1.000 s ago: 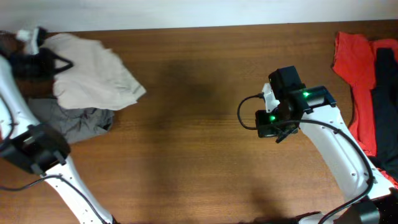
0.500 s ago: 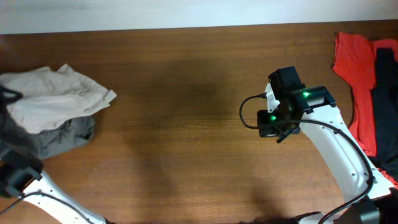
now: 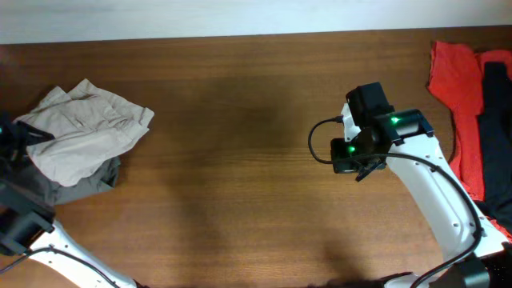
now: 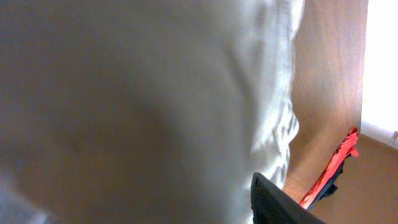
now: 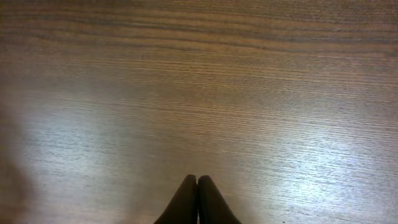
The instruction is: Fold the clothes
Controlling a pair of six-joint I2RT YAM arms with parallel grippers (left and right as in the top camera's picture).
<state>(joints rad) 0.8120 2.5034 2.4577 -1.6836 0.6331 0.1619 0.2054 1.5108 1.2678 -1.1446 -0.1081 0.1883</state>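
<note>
Beige shorts point(image 3: 84, 132) lie bunched against the left pincer point(image 3: 6, 138), perhaps touching; its spread I cannot tell. The right pincer point(image 5: 198, 182), pressed closed, hangs over the tabletop point(image 3: 240, 120), well apart.

right tool point(image 5: 198, 180) fingers pressed together, left tool point(image 3: 8, 138) at far left, grip unclear

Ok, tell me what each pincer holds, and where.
Right pincer: shut, nothing held. Left pincer: at the beige shorts, by their edge; whether it grips them cannot be told.
</note>
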